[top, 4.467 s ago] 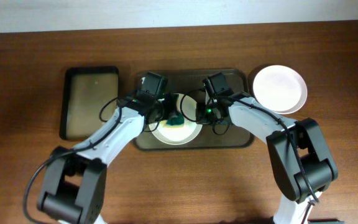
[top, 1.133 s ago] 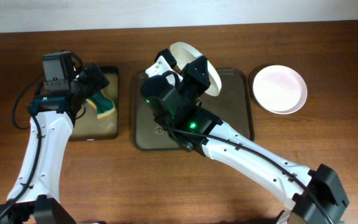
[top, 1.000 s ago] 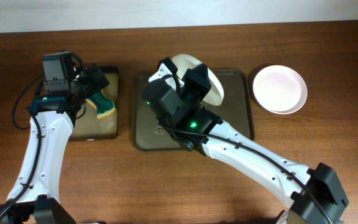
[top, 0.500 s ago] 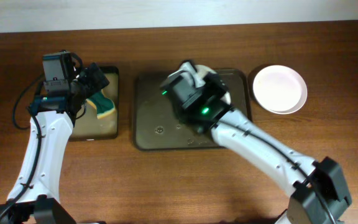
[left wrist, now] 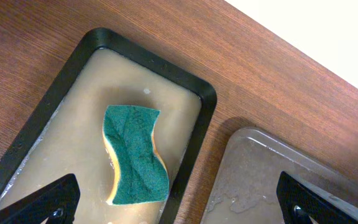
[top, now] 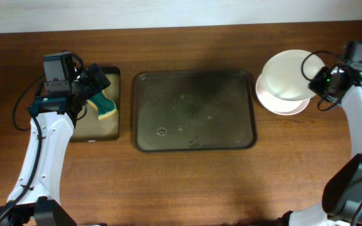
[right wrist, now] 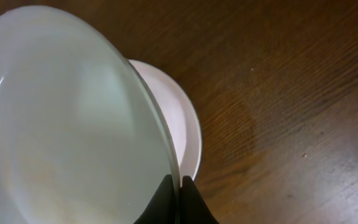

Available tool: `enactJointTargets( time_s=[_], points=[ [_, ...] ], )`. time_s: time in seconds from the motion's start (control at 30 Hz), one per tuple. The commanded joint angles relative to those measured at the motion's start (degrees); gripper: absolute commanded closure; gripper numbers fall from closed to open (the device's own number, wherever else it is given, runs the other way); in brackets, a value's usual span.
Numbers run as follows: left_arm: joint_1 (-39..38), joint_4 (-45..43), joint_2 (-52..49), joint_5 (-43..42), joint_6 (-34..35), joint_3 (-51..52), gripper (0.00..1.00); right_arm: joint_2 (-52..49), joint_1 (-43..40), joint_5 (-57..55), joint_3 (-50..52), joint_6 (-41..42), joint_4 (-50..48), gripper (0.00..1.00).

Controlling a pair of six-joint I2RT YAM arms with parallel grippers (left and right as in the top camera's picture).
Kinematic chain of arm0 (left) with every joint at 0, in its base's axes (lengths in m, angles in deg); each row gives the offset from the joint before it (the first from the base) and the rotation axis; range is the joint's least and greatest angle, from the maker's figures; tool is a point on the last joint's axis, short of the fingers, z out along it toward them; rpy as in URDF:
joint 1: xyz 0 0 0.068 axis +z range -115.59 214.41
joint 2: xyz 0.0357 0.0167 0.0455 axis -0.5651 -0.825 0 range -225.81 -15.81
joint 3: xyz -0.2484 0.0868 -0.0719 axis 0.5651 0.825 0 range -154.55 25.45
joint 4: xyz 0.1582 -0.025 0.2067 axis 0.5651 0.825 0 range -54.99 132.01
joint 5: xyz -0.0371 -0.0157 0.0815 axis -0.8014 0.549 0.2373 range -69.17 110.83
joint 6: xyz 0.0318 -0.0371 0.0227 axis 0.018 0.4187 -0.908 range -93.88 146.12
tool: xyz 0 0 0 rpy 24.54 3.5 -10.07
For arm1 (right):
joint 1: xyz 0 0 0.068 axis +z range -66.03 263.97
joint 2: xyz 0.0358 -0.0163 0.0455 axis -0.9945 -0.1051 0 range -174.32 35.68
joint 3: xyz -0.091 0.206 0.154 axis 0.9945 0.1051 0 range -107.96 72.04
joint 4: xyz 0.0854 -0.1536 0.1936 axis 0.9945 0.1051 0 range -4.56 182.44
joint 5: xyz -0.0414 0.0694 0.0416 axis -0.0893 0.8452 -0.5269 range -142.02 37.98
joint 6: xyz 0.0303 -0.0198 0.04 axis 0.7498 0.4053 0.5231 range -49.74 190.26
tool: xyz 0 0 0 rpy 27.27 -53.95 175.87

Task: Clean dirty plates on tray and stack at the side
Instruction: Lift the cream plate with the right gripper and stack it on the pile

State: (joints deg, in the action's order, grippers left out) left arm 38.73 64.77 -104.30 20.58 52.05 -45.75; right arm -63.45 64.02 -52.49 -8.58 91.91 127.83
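The dark tray (top: 193, 73) lies mid-table with only water drops on it, and its corner shows in the left wrist view (left wrist: 278, 180). My right gripper (top: 322, 81) is shut on the rim of a white plate (top: 286, 71), held tilted above another white plate (top: 280, 103) resting on the table right of the tray. In the right wrist view the held plate (right wrist: 67, 124) fills the left, pinched by the gripper (right wrist: 180, 193), with the lower plate (right wrist: 182, 118) behind it. My left gripper (top: 96, 81) hangs open over the sponge, holding nothing.
A green and yellow sponge (left wrist: 135, 155) lies in the small black tray (left wrist: 194, 146) of murky water at the left (top: 74, 135). Bare wood strips separate the two trays. The table's back edge runs just behind both trays.
My right arm has swung the plate off the tray and rightward, to above the plate on the table. The tray now holds no plate. The left arm has risen and moved leftward, to above the sponge, and its gripper has opened.
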Motion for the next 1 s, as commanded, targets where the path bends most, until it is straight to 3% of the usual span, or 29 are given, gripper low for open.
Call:
enactJointTargets(
  time_s=[0.0, 0.17, 0.2, 0.23, 0.27, 0.3, 0.37, 0.63, 0.77, 0.97],
  points=[
    [0.4, -0.1, 0.0, -0.4, -0.3, -0.3, 0.01, -3.5, -1.6, 3.5, 0.7, 1.6, -1.7, 0.96],
    [0.4, -0.1, 0.0, -0.4, -0.3, -0.3, 0.01, -6.5, -1.4, 3.5, 0.7, 1.6, -3.5, 0.92],
    [0.4, -0.1, 0.0, -0.4, -0.3, -0.3, 0.0, -6.9, -1.4, 3.5, 0.7, 1.6, -3.8, 0.84],
    [0.4, -0.1, 0.0, -0.4, -0.3, -0.3, 0.01, -7.1, -1.4, 3.5, 0.7, 1.6, -3.9, 0.69],
    [0.4, -0.1, 0.0, -0.5, -0.3, -0.3, 0.01, -7.1, -1.3, 3.6, 0.7, 1.6, -4.0, 0.43],
    [0.4, -0.1, 0.0, -0.5, -0.3, -0.3, 0.01, -7.1, -1.2, 3.9, 0.7, 1.3, -4.0, 0.23],
    [0.4, -0.1, 0.0, -0.4, -0.3, -0.3, 0.01, -7.1, -0.9, 7.1, 0.7, 0.9, -3.4, 0.07],
    [0.4, -0.1, 0.0, -0.4, -0.3, -0.3, 0.01, 1.8, -0.7, 9.9, 0.7, 0.9, 7.1, 0.01],
    [0.4, -0.1, 0.0, -0.5, -0.3, -0.3, 0.01, 11.1, 0.9, 9.6, 1.7, -0.5, 17.6, 0.02],
    [0.4, -0.1, 0.0, -0.4, -0.3, -0.3, 0.01, 31.5, 8.6, 8.5, 12.6, -1.2, 18.8, 0.02]
  ],
)
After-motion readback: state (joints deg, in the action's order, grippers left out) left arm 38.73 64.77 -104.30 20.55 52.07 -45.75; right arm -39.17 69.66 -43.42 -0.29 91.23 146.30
